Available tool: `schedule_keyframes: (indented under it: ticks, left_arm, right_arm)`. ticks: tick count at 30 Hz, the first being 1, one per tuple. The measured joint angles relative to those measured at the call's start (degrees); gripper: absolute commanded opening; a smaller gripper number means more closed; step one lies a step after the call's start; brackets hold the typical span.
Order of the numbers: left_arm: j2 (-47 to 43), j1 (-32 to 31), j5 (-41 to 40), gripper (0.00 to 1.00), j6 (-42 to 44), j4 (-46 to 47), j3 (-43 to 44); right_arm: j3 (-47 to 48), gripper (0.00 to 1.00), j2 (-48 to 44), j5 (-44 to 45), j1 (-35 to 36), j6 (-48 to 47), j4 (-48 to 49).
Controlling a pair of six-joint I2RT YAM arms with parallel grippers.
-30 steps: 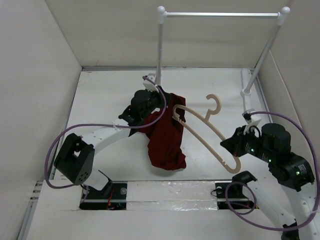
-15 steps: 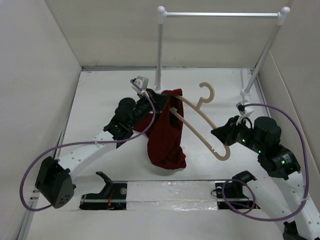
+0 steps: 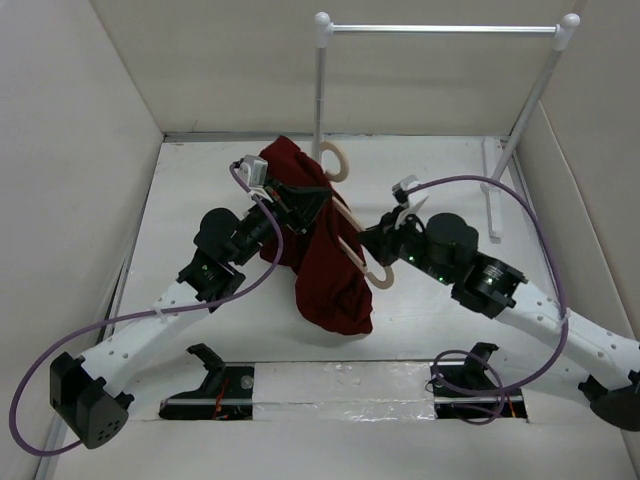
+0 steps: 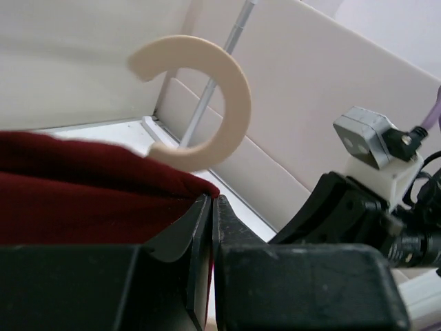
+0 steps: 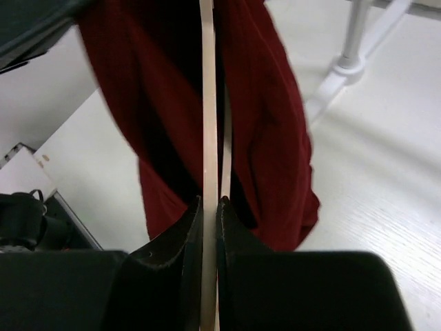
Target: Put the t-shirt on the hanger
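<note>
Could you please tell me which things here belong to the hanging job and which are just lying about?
Job: maroon t-shirt; cream hanger; left gripper, shut on the t-shirt; right gripper, shut on the hanger.
Lying about: white rail stand; purple cables.

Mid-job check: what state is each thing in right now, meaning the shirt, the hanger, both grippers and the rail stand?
t-shirt: bunched, lifted at its top, draped along the hanger.
hanger: gripped, one arm buried in the cloth, hook poking out above it.
left gripper: shut on the t-shirt's top edge.
right gripper: shut on the hanger's arm.
rail stand: upright at the far side of the table.
</note>
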Motion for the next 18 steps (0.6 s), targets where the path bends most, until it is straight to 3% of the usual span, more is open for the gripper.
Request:
schedule_keyframes:
  ticks: [4, 12, 13, 14, 15, 17, 18]
  left_arm:
    - [-0.6, 0.0, 1.6, 0.0, -0.4, -1.2, 0.0]
    - [-3.5, 0.0, 3.9, 0.0, -0.9, -4.2, 0.1]
    - [-4.0, 0.0, 3.9, 0.07, -0.9, -5.0, 0.1]
    - [-4.6, 0.0, 3.9, 0.25, -0.9, -5.7, 0.1]
    - [-5.1, 0.0, 3.8, 0.35, -0.6, -6.6, 0.2]
    - [-6.1, 0.0, 3.3, 0.52, 0.1, -9.4, 1.1]
    - [-6.4, 0.0, 2.8, 0.53, 0.2, -10.5, 1.8]
  right_arm:
    - [-0.2, 0.0, 4.5, 6.9, 6.3, -1.8, 7.8]
    - [-7.8, 0.0, 6.2, 5.0, 4.3, -3.6, 29.7]
    - [-9.5, 0.0, 6.0, 3.7, 3.4, -3.2, 32.6]
    - [-11.2, 0.0, 5.8, 2.3, 2.2, -2.8, 35.2]
    - [-13.1, 0.0, 5.6, 1.1, 0.9, -2.2, 38.0]
    - [-16.6, 0.0, 5.0, -1.5, -1.6, -0.5, 43.2]
    - [-18.0, 0.0, 4.9, -2.0, -2.6, -0.1, 44.2]
